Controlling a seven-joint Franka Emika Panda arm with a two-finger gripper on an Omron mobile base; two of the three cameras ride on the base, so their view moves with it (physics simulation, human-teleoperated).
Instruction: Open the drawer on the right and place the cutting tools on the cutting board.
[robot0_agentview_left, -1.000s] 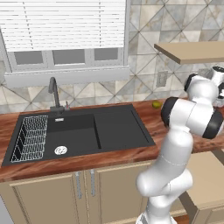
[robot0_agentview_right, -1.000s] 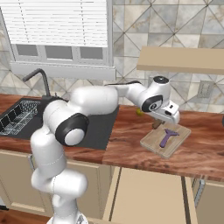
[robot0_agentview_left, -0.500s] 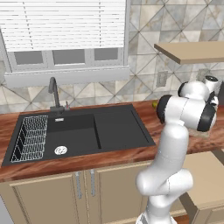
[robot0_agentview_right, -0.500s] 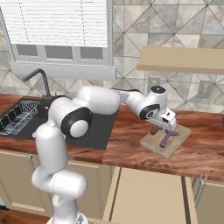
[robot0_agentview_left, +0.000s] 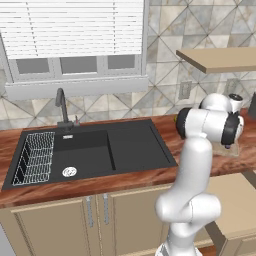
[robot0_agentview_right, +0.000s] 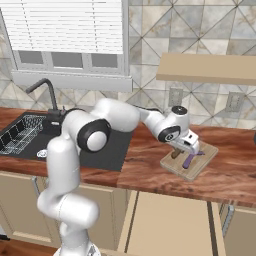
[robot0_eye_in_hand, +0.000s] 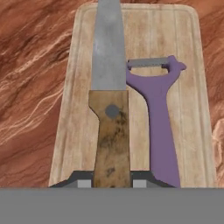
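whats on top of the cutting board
On the cutting board: a purple peeler and a wooden-handled knife gripped by the gripper. The handle's end is hidden.

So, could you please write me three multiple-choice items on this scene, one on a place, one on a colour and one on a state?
1. Where does the peeler lie?
A. in the sink
B. on the cutting board
C. on the wall shelf

2. What colour is the peeler?
A. purple
B. green
C. red

3. How is the tool set?
A. wide open above the faucet
B. shut on the knife
C. shut on the peeler

Answers: 1 B, the hand view shows it flat on the board beside the knife. 2 A, its handle and head are purple. 3 B, the brown wooden handle runs between the two fingertips.
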